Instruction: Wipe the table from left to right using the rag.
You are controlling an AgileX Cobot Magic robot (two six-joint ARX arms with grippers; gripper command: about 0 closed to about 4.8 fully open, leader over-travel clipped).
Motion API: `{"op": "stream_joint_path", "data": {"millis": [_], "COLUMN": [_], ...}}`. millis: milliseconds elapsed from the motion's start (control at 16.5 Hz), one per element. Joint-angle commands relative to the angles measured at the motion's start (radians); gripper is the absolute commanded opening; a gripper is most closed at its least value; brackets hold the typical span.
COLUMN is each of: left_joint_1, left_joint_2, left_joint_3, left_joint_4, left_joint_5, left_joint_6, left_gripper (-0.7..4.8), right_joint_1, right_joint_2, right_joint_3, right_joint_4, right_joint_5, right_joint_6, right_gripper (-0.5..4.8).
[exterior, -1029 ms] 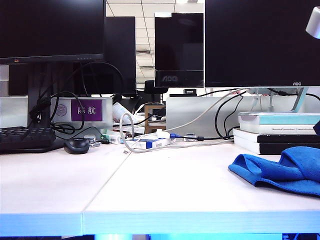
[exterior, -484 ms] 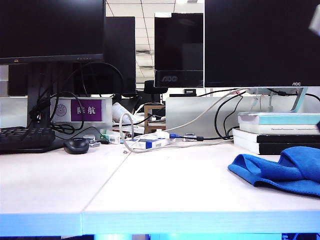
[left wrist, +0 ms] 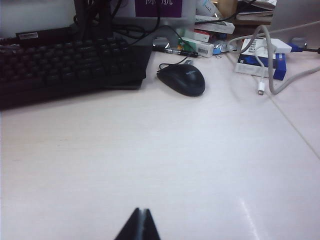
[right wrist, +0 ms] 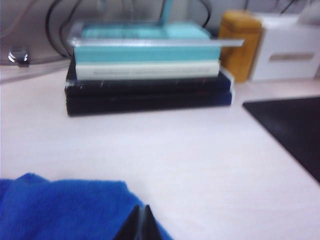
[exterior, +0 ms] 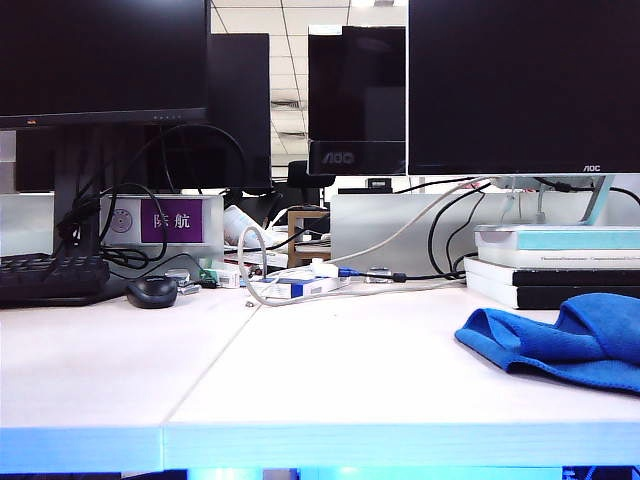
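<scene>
I logged the rag (exterior: 560, 342) lying bunched at the lower right of the exterior view, on the right panel of the table (exterior: 330, 370) and running off the frame's right edge, just in front of the stack of books (exterior: 555, 265). Neither arm showed in the exterior view. In the left wrist view the left gripper (left wrist: 139, 226) showed at the lower edge of the frame with its two dark fingertips pressed together and nothing between them, above bare table (left wrist: 165, 160); the black mouse (left wrist: 182, 79) and black keyboard (left wrist: 65, 67) sat well beyond it, toward the upper left of that frame. In the right wrist view, which was blurred, the right gripper (right wrist: 140, 226) likewise showed fingertips meeting at a point, empty, just at the edge of the rag (right wrist: 65, 210); whether the tips touched the cloth I could not tell. The books (right wrist: 145, 75), a teal one on top, lay beyond on the table (right wrist: 200, 145).
</scene>
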Motion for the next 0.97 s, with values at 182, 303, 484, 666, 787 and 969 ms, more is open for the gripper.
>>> {"op": "stream_joint_path", "data": {"millis": [182, 303, 484, 666, 787, 969], "left_joint_1": [0.0, 0.0, 0.0, 0.0, 0.0, 0.0], "left_joint_2": [-0.002, -0.002, -0.002, -0.002, -0.002, -0.002], "left_joint_3": [0.0, 0.0, 0.0, 0.0, 0.0, 0.0], "left_joint_4": [-0.012, -0.012, -0.012, -0.012, -0.012, -0.012], "left_joint_5": [0.004, 0.005, 0.005, 0.004, 0.005, 0.004], "left_joint_6": [-0.003, -0.003, -0.003, -0.003, -0.003, -0.003], "left_gripper": [-0.05, -0.04, -0.04, -0.05, -0.04, -0.04], "right_joint_1": [-0.175, -0.193, -0.192, -0.19, -0.19, -0.19], "right_joint_2": [-0.003, -0.003, -0.003, -0.003, -0.003, -0.003], "right_joint_3": [-0.007, -0.007, -0.007, -0.007, -0.007, -0.007], "right_joint_4": [-0.033, -0.027, -0.028, -0.028, -0.028, -0.028], "right_joint_5": [-0.371, -0.37, -0.369, -0.37, -0.369, -0.369], "right_joint_6": [-0.018, -0.018, -0.018, -0.018, -0.018, -0.018], "right_gripper": [-0.01, -0.01, -0.01, -0.01, -0.01, -0.01]}}
